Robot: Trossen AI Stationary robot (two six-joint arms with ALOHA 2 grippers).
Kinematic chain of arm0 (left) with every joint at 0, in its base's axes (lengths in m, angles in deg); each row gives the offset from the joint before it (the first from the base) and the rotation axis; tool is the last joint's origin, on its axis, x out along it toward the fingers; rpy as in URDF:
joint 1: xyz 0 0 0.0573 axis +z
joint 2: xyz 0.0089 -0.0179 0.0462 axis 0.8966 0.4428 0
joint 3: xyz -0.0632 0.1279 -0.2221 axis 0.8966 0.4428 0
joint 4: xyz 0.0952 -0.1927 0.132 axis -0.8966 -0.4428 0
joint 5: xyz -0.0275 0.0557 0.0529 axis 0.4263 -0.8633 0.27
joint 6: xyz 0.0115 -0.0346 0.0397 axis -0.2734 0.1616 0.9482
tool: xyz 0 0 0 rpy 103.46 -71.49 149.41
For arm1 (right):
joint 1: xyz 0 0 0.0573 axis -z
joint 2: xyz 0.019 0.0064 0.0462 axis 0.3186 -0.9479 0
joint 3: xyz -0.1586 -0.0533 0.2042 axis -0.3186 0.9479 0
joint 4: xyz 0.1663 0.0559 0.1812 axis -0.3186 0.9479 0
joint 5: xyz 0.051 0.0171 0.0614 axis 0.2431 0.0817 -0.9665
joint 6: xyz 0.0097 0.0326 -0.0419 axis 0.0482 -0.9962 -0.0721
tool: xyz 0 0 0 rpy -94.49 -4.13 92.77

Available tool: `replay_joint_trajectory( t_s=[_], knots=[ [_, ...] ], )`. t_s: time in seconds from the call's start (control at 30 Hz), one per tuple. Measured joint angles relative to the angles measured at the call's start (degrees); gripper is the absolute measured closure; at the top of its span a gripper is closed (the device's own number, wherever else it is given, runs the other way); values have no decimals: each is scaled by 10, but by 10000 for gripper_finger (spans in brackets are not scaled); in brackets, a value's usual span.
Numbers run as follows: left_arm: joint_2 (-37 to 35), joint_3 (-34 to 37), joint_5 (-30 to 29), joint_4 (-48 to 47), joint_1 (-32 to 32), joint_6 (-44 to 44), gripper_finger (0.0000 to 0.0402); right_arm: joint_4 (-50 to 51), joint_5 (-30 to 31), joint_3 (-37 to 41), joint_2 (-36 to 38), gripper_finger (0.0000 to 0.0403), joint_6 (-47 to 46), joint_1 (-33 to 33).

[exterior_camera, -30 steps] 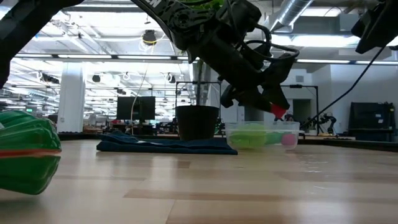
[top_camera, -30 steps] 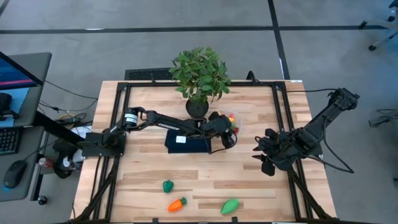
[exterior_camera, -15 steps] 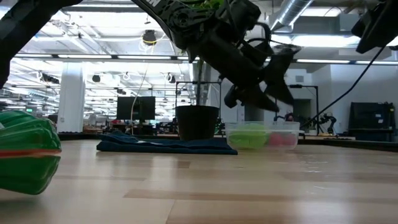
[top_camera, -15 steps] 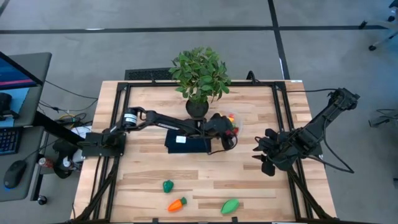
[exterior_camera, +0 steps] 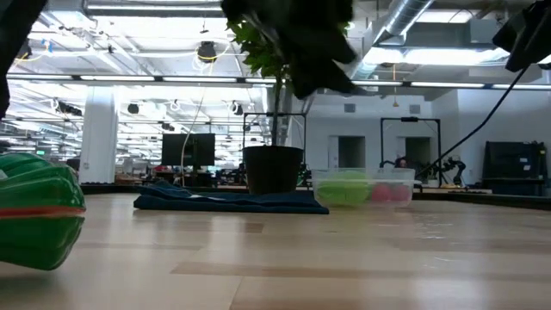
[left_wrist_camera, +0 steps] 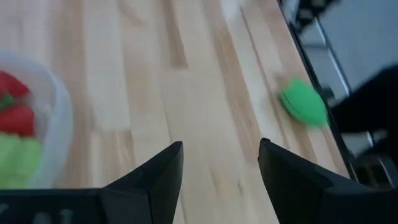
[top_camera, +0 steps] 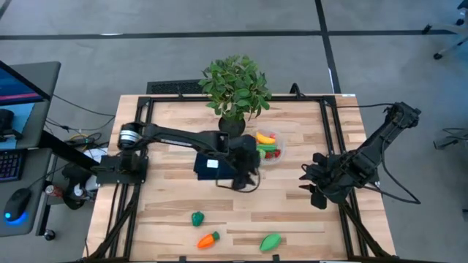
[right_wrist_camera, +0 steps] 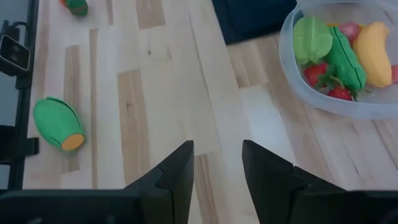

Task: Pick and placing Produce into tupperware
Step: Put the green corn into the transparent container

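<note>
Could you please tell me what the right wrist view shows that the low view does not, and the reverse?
Only the right wrist view shows the yellow banana in the tupperware and the carrot far off. Only the low view shows the plant pot and the room behind. Both show the tupperware, green produce inside it, the green piece lying loose, the blue cloth and the wooden table.

light wood slatted table (top_camera: 175, 212): potted plant (top_camera: 234, 91), dark blue cloth (top_camera: 213, 165), clear round container (top_camera: 268, 146), three loose toy vegetables (top_camera: 208, 239) near front edge
</note>
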Motion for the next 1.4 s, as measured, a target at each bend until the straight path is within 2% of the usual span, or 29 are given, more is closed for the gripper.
replay_joint_trajectory(
  t_s=[0.2, 0.3, 0.37, 0.5, 0.6, 0.9, 1.03, 1.23, 1.4],
  knots=[
    [-77, 13, -33, -164, -28, 38, 205, -12, -1, 0, 0, 275, -18, 0],
    [-105, 23, -65, -227, -43, 42, 205, -75, 9, 0, -4, 275, -39, 0],
    [-124, 37, -88, -242, -55, 42, 205, -143, 13, 0, -21, 275, 10, -1],
    [-167, 91, -115, -242, -69, 30, 205, -266, -5, 0, -71, 275, 152, -13],
    [-203, 137, -132, -236, -77, 4, 205, -329, -30, 0, -122, 275, 204, -16],
    [-319, 278, -169, -194, -103, -81, 205, -496, -122, 0, -264, 275, 210, -12],
    [-372, 330, -191, -189, -118, -117, 205, -571, -134, 0, -306, 275, 210, -11],
    [-434, 385, -221, -177, -138, -166, 205, -633, -141, 0, -354, 274, 206, -7],
    [-471, 419, -247, -174, -154, -215, 205, -677, -203, 0, -396, 274, 206, -7]
  ],
)
